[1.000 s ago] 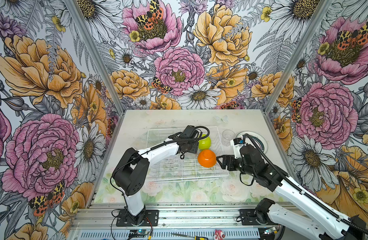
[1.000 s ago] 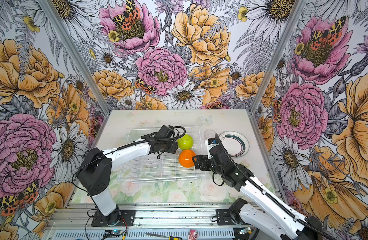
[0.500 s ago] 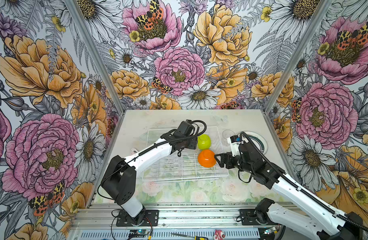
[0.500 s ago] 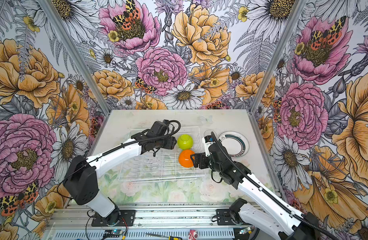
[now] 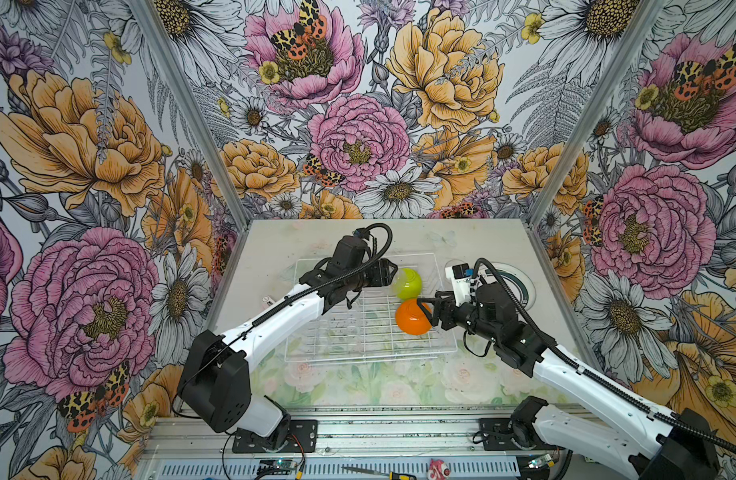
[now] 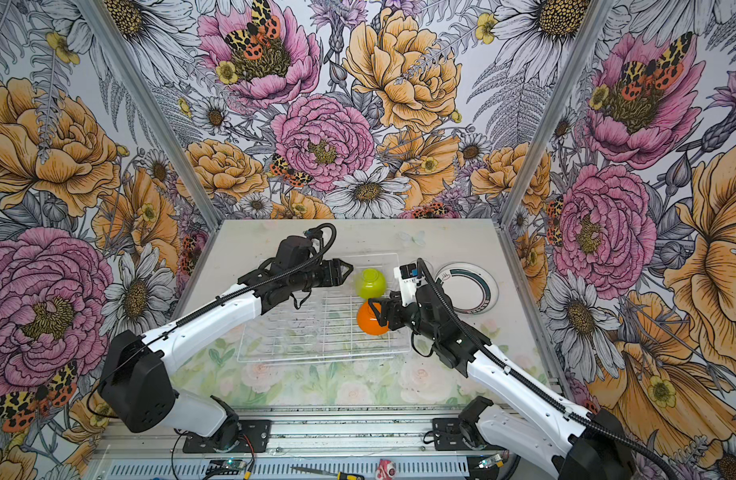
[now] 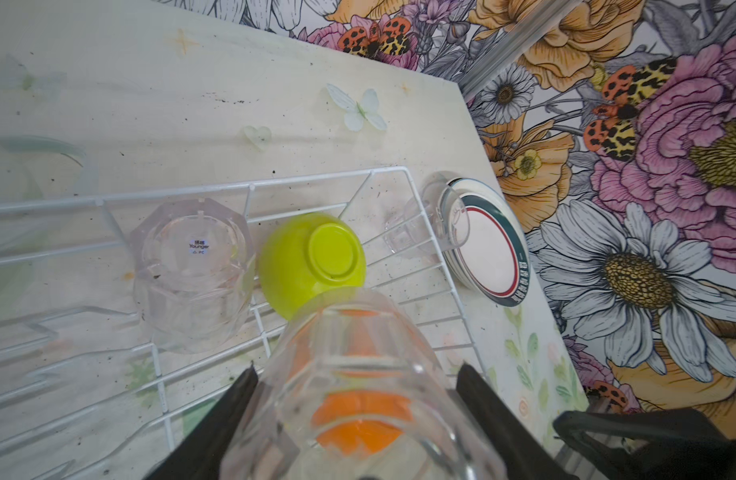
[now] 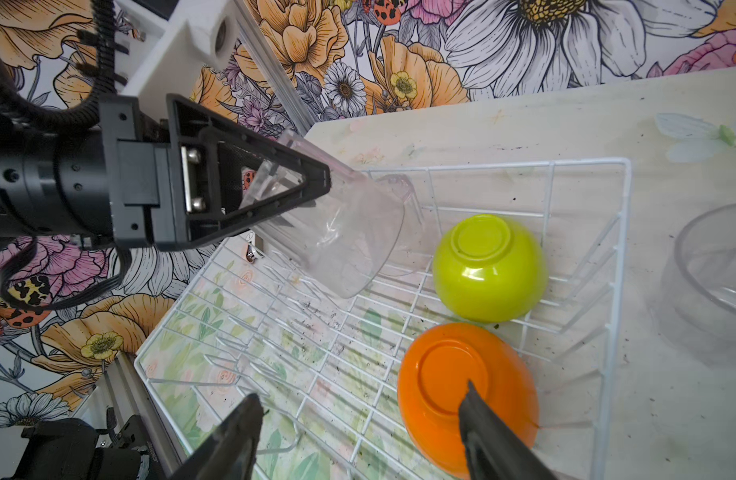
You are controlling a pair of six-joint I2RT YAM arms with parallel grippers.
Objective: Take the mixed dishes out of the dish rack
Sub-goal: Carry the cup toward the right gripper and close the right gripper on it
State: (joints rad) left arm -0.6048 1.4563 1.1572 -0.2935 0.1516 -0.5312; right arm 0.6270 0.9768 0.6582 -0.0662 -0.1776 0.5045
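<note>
Over the far side of the dish rack (image 8: 482, 163), your left tool (image 7: 356, 370) is clenched on a clear tumbler (image 8: 341, 241), which hangs tilted above the wire floor. At the rack's right edge your right tool (image 8: 363, 391) is released, jaws spread wide. One finger (image 8: 482, 432) lies across the upturned base of the orange bowl (image 5: 412, 318) and the other is out over bare wire, so it grasps nothing. The orange bowl sits upside down and tipped in the right part of the rack. The lime-green bowl (image 5: 407, 283) sits upside down just behind it, very close, though you cannot tell whether the two touch. A second tumbler (image 7: 191, 270) stands mouth down inside the rack, just beside the lime-green bowl. A third tumbler (image 7: 424, 226) is outside the rack on the surface (image 5: 316, 245), right against a stack of plates (image 5: 520, 286) with teal and red rim bands, which lies on the surface to the right of the rack.
</note>
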